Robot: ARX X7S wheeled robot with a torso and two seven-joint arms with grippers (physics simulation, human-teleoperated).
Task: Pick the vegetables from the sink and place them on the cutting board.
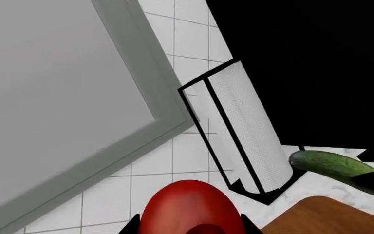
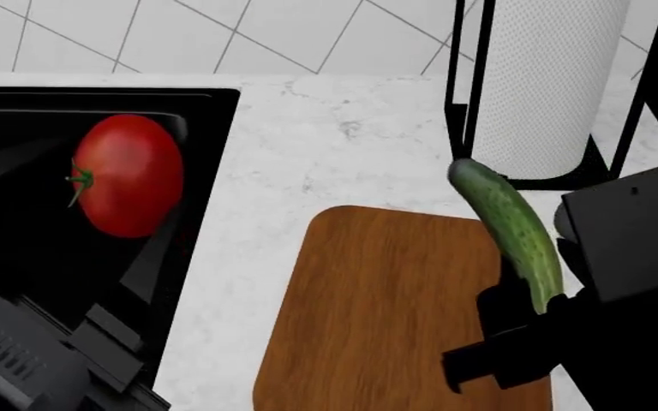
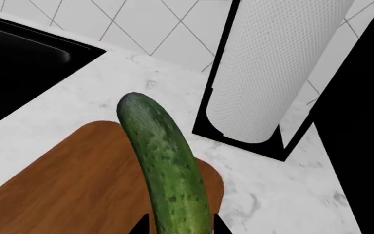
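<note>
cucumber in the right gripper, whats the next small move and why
Probably lower the right gripper and release. It is shut on the long bumpy green cucumber, which hangs over the far right edge of the reddish-brown wooden cutting board, near the white paper towel roll. Shifting slightly toward the board's middle first would seem safer.

No readable text, labels, brands, numbers or signs anywhere in the three views.
</note>
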